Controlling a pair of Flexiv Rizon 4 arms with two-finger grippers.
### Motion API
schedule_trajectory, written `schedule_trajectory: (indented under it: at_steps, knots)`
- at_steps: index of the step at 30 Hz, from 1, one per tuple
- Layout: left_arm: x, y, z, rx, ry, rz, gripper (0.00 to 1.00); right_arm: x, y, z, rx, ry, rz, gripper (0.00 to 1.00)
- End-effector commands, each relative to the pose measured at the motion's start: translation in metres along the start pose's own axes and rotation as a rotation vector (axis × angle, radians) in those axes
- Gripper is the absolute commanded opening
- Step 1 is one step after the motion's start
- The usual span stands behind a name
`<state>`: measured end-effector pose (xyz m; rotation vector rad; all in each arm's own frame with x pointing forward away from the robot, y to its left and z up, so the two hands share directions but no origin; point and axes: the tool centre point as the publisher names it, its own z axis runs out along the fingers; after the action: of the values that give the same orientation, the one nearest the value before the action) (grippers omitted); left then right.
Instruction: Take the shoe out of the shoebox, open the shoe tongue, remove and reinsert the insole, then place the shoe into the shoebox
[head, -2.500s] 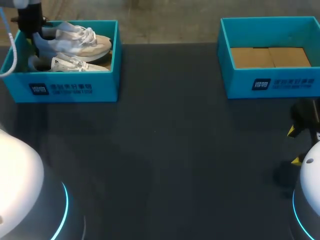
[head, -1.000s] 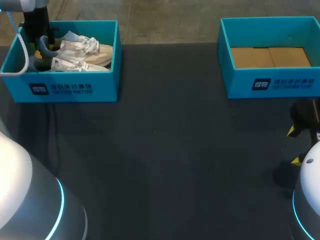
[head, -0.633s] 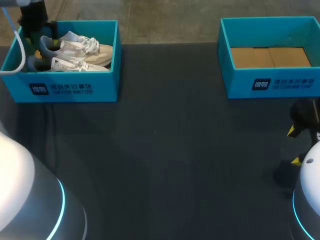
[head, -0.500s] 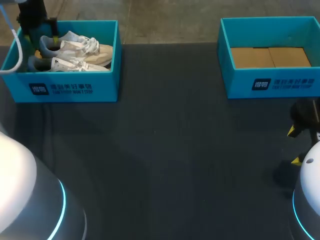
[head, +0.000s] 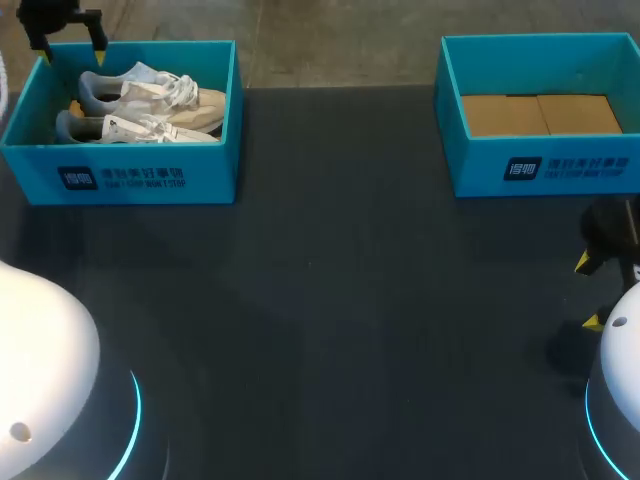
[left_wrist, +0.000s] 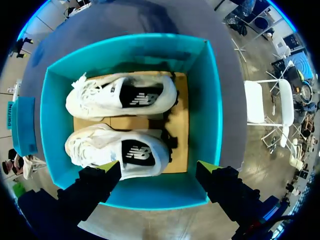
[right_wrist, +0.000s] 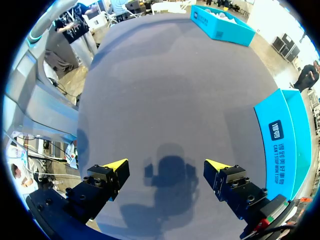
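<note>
At the far left corner of the dark surface (head: 330, 300), a teal shoebox (head: 130, 150) is seen standing open, well apart from a second teal shoebox (head: 540, 110) at the far right. Two white shoes are held in the left-hand shoebox, laid side by side on its brown cardboard floor (left_wrist: 181, 125), soles down and toes pointing the same way. Dark insoles are visible through both collars. In the left wrist view, the near shoe (left_wrist: 117, 150) is found just ahead of the left pincer (left_wrist: 157, 167), and the far shoe (left_wrist: 122, 95) lies beyond it, the two close together. The left pincer is held above the heel end of the box, over its wall; its fingers are spread wide and nothing is gripped or touched. From the head view it appears over the box's far left corner. Only a bare cardboard base is seen in the second shoebox. The right pincer (right_wrist: 165, 167) is held well above bare surface near the right edge, just beside the second shoebox; its fingers are likewise spread wide with nothing between them, and its shadow is cast on the surface directly ahead.
</note>
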<state>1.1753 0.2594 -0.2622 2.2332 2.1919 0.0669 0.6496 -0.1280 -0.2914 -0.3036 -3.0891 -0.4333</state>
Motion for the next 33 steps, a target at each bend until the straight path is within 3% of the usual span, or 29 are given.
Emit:
schedule_trajectory:
  at_steps: [1,17,29,33]
  knots:
    - [0.004,-0.034,-0.016,-0.023,-0.003,0.015,1.0,0.002,0.0,0.0,0.001,-0.003,-0.001,1.0]
    - [0.013,-0.11,-0.021,0.051,-0.004,0.088,1.0,0.002,0.0,0.0,0.001,-0.003,-0.001,1.0]
    - [0.009,-0.109,-0.021,0.039,0.017,0.095,1.0,0.002,0.0,0.0,0.001,-0.003,-0.001,1.0]
    - [0.001,-0.104,-0.006,0.086,0.031,0.09,1.0,0.002,0.0,0.0,0.001,-0.003,-0.001,1.0]
